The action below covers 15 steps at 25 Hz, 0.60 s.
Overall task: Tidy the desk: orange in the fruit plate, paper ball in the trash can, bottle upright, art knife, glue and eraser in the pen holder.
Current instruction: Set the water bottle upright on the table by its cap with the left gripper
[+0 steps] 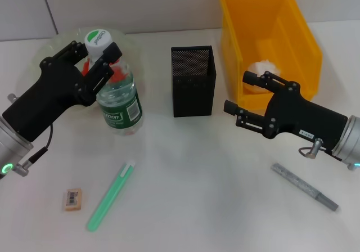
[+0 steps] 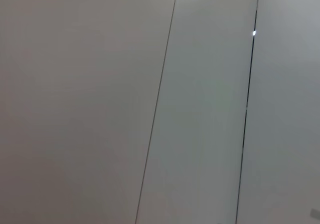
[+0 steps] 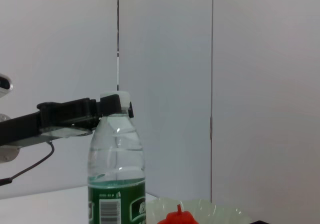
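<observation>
While upright on desk (image 1: 185, 162) before fruit plate (image 1: 132, 44), bottle (image 1: 115, 89) gripped at neck by left gripper (image 1: 97, 58), fingers clamped below cap. Right gripper (image 1: 239, 97) parked beside trash can (image 1: 270, 38), fingers spread wide, holding nothing.

Fruit plate (image 1: 50, 46), upper left of head view: largely masked by left gripper (image 1: 95, 58) and bottle (image 1: 117, 94); its red contents only partly visible. Paper ball (image 1: 262, 67) partly screened by right gripper (image 1: 242, 97). Eraser (image 1: 73, 199) label illegible.
</observation>
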Tool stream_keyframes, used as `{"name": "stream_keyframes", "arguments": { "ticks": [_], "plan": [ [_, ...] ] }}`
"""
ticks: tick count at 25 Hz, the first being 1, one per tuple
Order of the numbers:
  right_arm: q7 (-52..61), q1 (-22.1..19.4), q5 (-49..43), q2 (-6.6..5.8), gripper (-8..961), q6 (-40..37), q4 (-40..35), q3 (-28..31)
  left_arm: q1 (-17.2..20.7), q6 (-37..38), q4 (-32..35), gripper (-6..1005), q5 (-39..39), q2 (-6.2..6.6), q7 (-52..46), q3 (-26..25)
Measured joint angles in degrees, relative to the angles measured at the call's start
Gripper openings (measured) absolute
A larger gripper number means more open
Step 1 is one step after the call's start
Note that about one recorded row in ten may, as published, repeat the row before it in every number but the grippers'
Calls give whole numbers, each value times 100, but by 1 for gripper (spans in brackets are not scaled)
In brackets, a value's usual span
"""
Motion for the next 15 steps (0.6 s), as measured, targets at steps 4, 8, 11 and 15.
{"name": "stream_keyframes", "arguments": {
  "ticks": [4, 8, 11, 15],
  "plan": [
    [13, -10, 0, -6, 764, 26, -65, 26, 39, -77, 0, 523, -8, 7, 58, 1],
    [158, -18, -1, -8, 764, 26, -118, 123, 67, -139, -1, 525, -13, 16, 91, -41],
    [183, -23, -1, -9, 764, 24, -136, 185, 102, -150, -1, 526, 2, 20, 139, -120],
    [206, -48, -2, -9, 764, 1, -190, 290, 183, -155, -2, 528, -25, 11, 264, -173]
  ]
}}
